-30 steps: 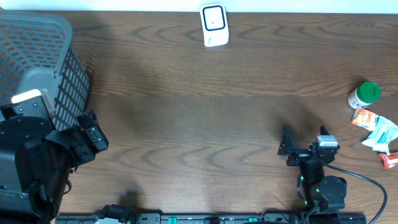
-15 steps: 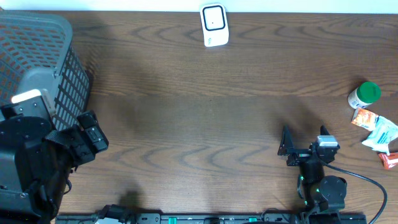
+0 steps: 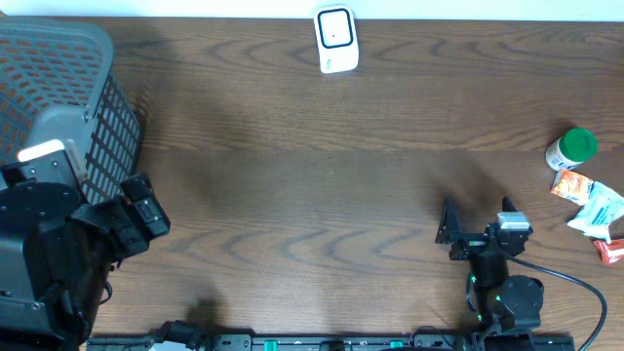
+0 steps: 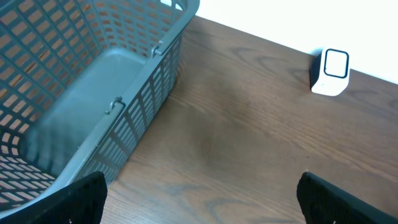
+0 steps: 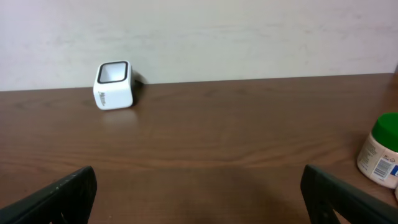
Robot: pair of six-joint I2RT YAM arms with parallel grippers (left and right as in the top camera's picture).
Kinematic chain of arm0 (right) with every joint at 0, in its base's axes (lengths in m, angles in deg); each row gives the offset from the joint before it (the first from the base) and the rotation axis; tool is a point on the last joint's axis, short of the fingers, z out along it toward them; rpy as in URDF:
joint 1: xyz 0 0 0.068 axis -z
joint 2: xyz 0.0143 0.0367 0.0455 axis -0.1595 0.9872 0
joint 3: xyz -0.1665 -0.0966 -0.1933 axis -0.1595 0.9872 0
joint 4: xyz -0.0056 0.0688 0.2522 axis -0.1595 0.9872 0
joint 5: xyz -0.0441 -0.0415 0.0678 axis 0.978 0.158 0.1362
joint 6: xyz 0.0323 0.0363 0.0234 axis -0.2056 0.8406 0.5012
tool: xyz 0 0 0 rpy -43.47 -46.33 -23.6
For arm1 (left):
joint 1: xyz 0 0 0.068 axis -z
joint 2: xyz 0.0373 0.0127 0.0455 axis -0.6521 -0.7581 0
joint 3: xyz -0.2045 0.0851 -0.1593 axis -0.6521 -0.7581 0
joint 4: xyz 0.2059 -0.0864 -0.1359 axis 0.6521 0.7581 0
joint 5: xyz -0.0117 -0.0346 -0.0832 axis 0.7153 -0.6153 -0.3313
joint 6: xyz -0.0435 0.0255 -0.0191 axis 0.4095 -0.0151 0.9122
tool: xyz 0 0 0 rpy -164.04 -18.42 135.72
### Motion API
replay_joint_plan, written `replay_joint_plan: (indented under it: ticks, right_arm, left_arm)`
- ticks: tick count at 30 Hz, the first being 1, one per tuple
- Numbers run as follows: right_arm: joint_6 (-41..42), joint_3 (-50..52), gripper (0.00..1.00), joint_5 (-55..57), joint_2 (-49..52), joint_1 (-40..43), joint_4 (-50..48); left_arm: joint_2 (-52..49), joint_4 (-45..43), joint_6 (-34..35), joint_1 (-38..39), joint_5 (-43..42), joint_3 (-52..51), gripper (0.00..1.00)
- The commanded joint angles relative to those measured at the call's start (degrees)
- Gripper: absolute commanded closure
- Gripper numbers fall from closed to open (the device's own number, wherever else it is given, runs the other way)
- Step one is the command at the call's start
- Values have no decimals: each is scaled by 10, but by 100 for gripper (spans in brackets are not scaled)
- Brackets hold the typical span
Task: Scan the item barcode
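Both claws, left gripper [image 4: 202, 200] and right gripper [image 5: 199, 198], are standing spread and empty; the green-capped white plastic bottle [image 3: 569, 149] is sitting far right, well apart from the white boxy scanner [image 3: 335, 39].

Wood: the table [image 3: 322, 195] is dark brown, with wavy lines in the grain
Far edge, middle: a small white scanner box [image 3: 335, 39] with a dark window on its face stands close to the pale wall
Left end: a grey basket [image 3: 117, 127] with slotted walls sits on the far corner
Right end: a white bottle [image 3: 570, 149] with a green lid stands up
Just beside the bottle, on the near side: an orange packet [image 3: 571, 184], a white and blue packet [image 3: 598, 212] and a red packet [image 3: 611, 252] lie close together
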Motion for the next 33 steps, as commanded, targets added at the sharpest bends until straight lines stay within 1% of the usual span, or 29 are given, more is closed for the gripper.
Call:
replay_joint_plan:
  ticks: [1,5,7,10,14,20,25,33]
  right_arm:
    - [-3,1,1,-3,-3,5,2]
    - [-3,1,1,-3,-3,5,2]
    - [-3,1,1,-3,-3,5,2]
    - [-3,1,1,-3,-3,5,2]
    - [-3,1,1,-3,-3,5,2]
    - [-3,1,1,-3,-3,5,2]
    - [-3,1,1,-3,0,5,3]
    - [-3,1,1,-3,0,5,2]
  left_arm:
    - [3,-20,5,-1,8,-5,2]
    - [31,-75,-40,-1,7,-51,2]
    - [64,-134,-75,-1,5,-112,2]
    - [114,-207,-97,-1,5,-200,2]
    - [188,-300,-99,-2,5,-325,2]
    - [278,-399,-98,-13,-2,-478,2]
    - [327,-455,-98,-26,-17,-565,2]
    - [383,-511,-104,-29,-21,-665,2]
